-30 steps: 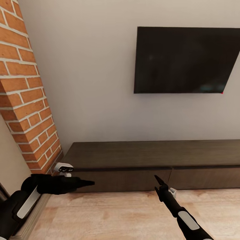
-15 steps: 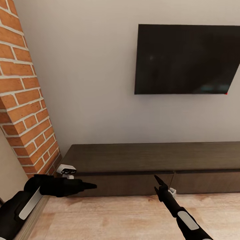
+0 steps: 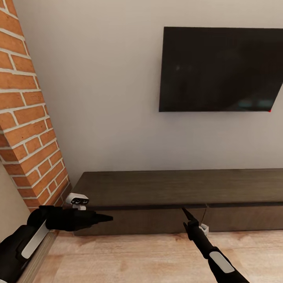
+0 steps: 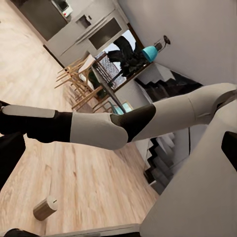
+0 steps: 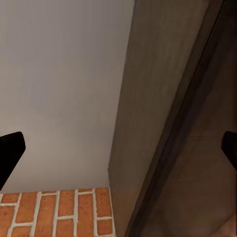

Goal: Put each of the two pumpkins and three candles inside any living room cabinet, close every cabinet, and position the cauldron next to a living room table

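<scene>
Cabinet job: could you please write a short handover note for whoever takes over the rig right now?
Left gripper: looks open, empty.
Right gripper: open, empty, close to the cabinet front, near the seam between two fronts.
Both fronts in view are shut.
One candle stands upright on the wood floor.
Done: nothing visibly stowed.
Left: open a front, stow pumpkins and candles, close, place cauldron.

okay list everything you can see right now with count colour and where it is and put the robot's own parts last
cabinet: one, dark brown, long and low against the wall, fronts closed.
television: one, black, mounted on the wall above the cabinet.
brick column: one, red-orange, left of the cabinet.
floor: light wood planks.
candle: one, grey-beige, standing on the floor, in the left wrist view.
dining chairs: several, light wood, far across the room.
left gripper: black, open, pointing sideways before the cabinet front.
right gripper: black, open, at the seam between two fronts.
</scene>
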Robot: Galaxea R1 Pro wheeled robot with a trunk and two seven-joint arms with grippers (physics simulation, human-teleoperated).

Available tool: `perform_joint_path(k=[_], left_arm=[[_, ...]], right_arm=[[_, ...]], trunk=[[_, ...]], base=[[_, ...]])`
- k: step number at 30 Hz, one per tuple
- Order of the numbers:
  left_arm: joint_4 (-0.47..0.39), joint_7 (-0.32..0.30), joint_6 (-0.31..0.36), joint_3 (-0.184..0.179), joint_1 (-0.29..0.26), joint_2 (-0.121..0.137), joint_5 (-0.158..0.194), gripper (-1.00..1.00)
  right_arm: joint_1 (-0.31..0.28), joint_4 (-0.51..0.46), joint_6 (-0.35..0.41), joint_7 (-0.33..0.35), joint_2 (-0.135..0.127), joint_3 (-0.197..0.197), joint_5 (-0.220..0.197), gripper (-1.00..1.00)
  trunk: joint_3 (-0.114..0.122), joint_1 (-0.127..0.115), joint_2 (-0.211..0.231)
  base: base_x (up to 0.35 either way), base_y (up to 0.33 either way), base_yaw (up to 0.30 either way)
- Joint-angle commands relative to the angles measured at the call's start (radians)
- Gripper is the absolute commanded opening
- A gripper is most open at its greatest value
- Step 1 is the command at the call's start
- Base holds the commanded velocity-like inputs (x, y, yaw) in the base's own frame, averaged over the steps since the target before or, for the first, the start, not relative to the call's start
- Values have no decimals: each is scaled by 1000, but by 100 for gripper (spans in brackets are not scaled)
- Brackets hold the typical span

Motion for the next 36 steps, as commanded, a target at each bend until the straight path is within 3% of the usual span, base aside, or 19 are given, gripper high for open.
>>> perform_joint_path(k=[1,5,9,16,21,32,36], left_arm=[[0,-3,11,-1,-1,1,3,100],[1,-3,11,2,-1,0,3,100],[2,-3,11,7,-1,0,6,100],[2,-3,11,4,-1,0,67,100],[2,-3,11,4,-1,0,72,100],[2,-3,11,5,-1,1,74,100],[2,-3,11,5,-1,5,74,100]], right_arm=[[-1,2,8,2,0,-1,-11,100],[-1,5,5,2,-1,-2,-12,100],[-1,5,5,2,-1,-2,-16,100],[-1,6,2,2,-1,-1,-57,100],[-1,6,2,2,-1,-1,-60,100],[-1,6,1,0,-1,-1,-60,100],[-1,6,1,0,-1,-1,-60,100]], trunk=[[-1,0,0],[-1,0,0],[-14,15,-28],[-35,42,-77],[-51,61,-112],[-51,61,-112],[-64,76,-140]], base=[[1,0,0],[0,0,0],[0,0,0],[0,0,0],[0,0,0],[0,0,0],[0,0,0]])
